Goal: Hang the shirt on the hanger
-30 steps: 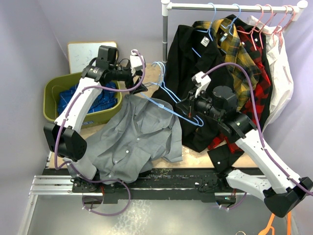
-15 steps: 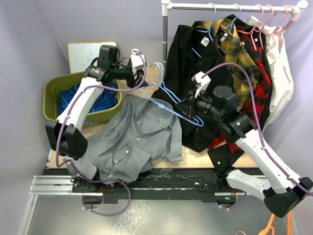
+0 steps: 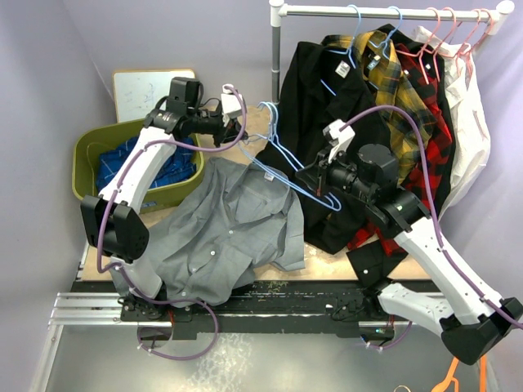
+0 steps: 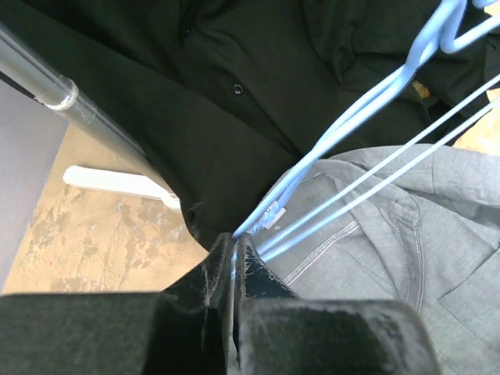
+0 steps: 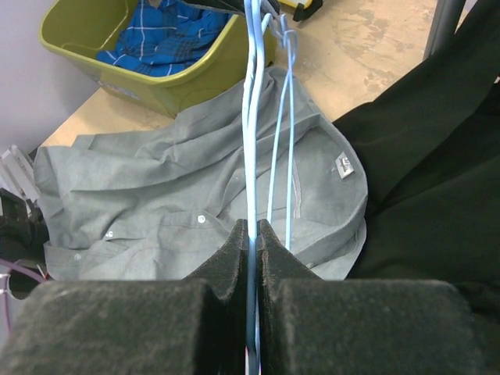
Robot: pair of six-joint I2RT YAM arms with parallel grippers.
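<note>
The grey shirt (image 3: 221, 233) lies spread on the table, buttons up, its collar and white label (image 5: 344, 166) toward the rack. Two light-blue hangers hang in the air above the collar, held by both arms. My left gripper (image 3: 237, 137) is shut on the hangers' wire at their left end (image 4: 234, 251). My right gripper (image 3: 314, 182) is shut on the wire at the right end (image 5: 251, 231). In the left wrist view the hangers run up and right over the shirt (image 4: 406, 226). The right wrist view looks along the hangers (image 5: 251, 117) to the shirt (image 5: 156, 195) below.
A clothes rack (image 3: 384, 11) at the back right carries a black shirt (image 3: 306, 90), plaid shirts and pink hangers (image 3: 445, 33); its pole (image 4: 47, 82) stands near my left gripper. An olive bin (image 3: 90, 155) with a blue garment (image 5: 172, 39) sits at the left, a whiteboard (image 3: 143, 86) behind it.
My left gripper has closed its jaws on the hangers' left end and shifted slightly up and right. The right arm still holds the hangers and has stayed put.
</note>
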